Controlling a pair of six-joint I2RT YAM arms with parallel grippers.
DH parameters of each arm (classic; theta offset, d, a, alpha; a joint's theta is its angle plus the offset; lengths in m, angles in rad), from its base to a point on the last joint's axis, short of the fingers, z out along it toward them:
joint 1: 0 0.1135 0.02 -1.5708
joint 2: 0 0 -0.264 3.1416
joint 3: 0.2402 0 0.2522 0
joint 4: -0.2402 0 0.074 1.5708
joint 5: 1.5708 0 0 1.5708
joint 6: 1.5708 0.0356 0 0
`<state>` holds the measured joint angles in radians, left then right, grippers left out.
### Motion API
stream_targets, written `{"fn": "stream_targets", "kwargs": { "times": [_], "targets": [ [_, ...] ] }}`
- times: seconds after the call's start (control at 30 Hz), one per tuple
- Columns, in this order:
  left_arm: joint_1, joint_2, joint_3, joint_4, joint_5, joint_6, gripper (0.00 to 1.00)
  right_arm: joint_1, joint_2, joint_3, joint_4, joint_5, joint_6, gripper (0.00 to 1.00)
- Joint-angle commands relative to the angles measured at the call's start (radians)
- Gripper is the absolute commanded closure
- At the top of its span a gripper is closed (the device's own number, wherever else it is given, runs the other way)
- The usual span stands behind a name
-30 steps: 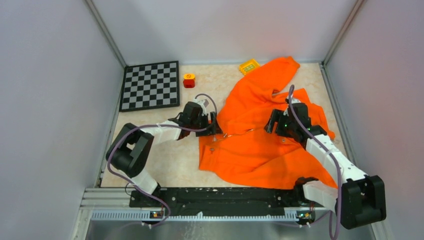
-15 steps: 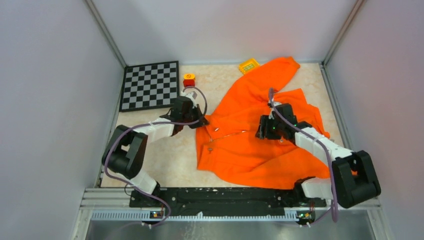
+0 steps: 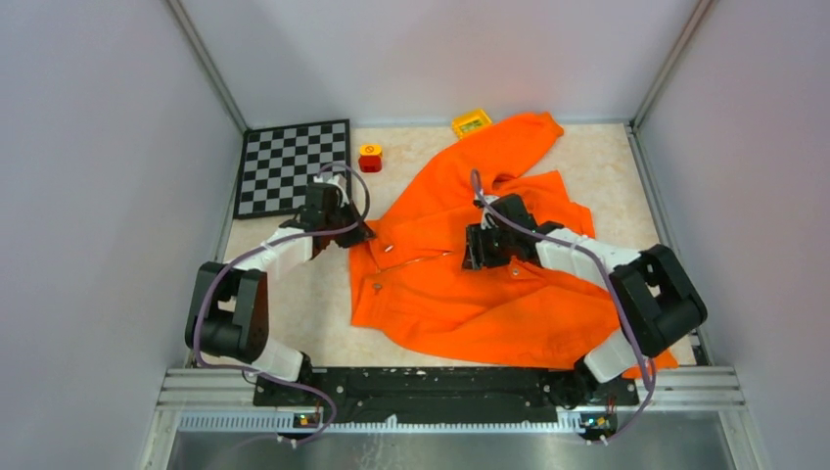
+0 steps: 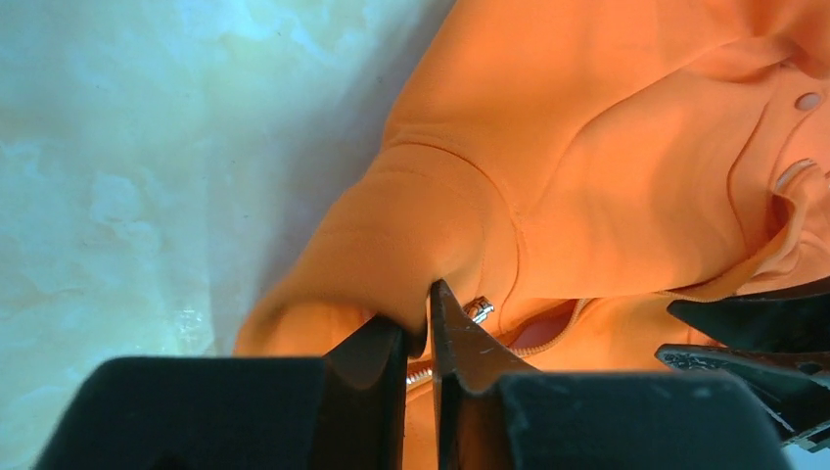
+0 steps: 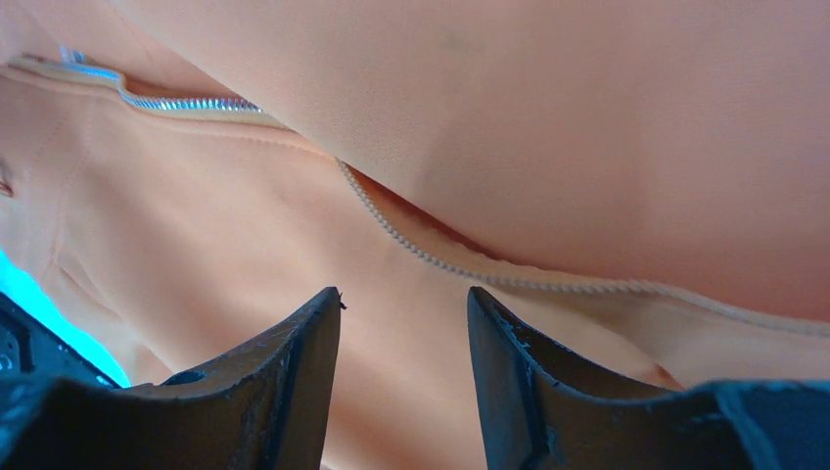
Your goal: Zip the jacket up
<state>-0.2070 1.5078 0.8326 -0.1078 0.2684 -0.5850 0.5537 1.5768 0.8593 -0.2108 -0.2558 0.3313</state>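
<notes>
well, at the far left the black-and-white chequered board (image 3: pixel 294 166) and the small red block with a yellow top (image 3: pixel 370 157) sit clear of the work on the pale marbled table (image 3: pixel 313 294). just in front of them the left claw (image 4: pixel 419 315) is all but closed, nipping a fold at the left edge of the bright orange fabric jacket (image 3: pixel 460 294). the jacket lies spread over the middle and right of the table, one sleeve reaching toward the back wall. that pinch looks meant to anchor this end of the front opening, so the cloth can be drawn taut. a small silver metal piece (image 4: pixel 479 310) shows just beside the fingertips; whether it is the slider or a stop i cannot tell. the thin metallic zipper (image 5: pixel 399 235) runs along the opening and looks unjoined in the right wrist view, so the zipping is not yet done. a flat yellow object (image 3: pixel 471 123) lies at the back, by the sleeve. the right claw (image 5: pixel 403 304) stands about half apart over the zipper line, gripping nothing i can see. it seems placed to take the cloth or track there.
</notes>
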Motion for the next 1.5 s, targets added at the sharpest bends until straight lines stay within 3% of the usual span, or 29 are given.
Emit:
{"fn": "stream_targets", "kwargs": {
  "times": [0.0, 0.1, 0.17, 0.27, 0.5, 0.63, 0.83, 0.97, 1.07, 1.13, 1.2, 1.37, 1.47],
  "targets": [
    [0.003, -0.023, 0.052, -0.026, 0.061, 0.002, 0.78, -0.064, -0.140, 0.019, -0.007, 0.080, -0.005, 0.50],
    [0.003, -0.063, 0.084, -0.062, 0.087, 0.014, 0.66, -0.218, -0.236, -0.010, -0.039, 0.060, 0.067, 0.50],
    [0.001, -0.096, 0.117, -0.083, 0.107, 0.028, 0.48, -0.331, -0.283, -0.032, -0.056, 0.057, 0.124, 0.50],
    [-0.001, -0.134, 0.177, -0.106, 0.147, 0.051, 0.32, -0.472, -0.328, -0.054, -0.095, 0.144, 0.203, 0.49],
    [-0.061, -0.073, 0.453, -0.192, 0.227, 0.143, 0.08, -0.645, -0.304, -0.054, -0.072, 0.331, 0.257, 0.49],
    [-0.146, 0.017, 0.652, -0.287, 0.219, 0.166, 0.07, -0.650, -0.198, 0.038, -0.124, 0.392, 0.171, 0.46],
    [-0.251, 0.094, 0.709, -0.224, 0.273, 0.165, 0.06, -0.658, -0.136, 0.009, -0.120, 0.380, 0.135, 0.45],
    [-0.284, 0.101, 0.706, -0.262, 0.251, 0.227, 0.06, -0.658, -0.204, -0.034, -0.142, 0.371, 0.115, 0.53],
    [-0.293, 0.079, 0.655, -0.260, 0.228, 0.248, 0.05, -0.658, -0.259, -0.050, -0.179, 0.380, 0.101, 0.81],
    [-0.298, 0.060, 0.623, -0.248, 0.215, 0.262, 0.05, -0.659, -0.282, -0.062, -0.202, 0.373, 0.099, 0.87],
    [-0.302, 0.045, 0.606, -0.239, 0.215, 0.266, 0.04, -0.661, -0.290, -0.058, -0.227, 0.382, 0.101, 1.00],
    [-0.303, 0.012, 0.583, -0.223, 0.218, 0.269, 0.03, -0.683, -0.347, 0.009, -0.524, 0.495, 0.342, 1.00],
    [-0.303, -0.004, 0.576, -0.218, 0.213, 0.272, 0.02, -0.710, -0.401, 0.045, -0.754, 0.488, 0.467, 1.00]
  ]
}}
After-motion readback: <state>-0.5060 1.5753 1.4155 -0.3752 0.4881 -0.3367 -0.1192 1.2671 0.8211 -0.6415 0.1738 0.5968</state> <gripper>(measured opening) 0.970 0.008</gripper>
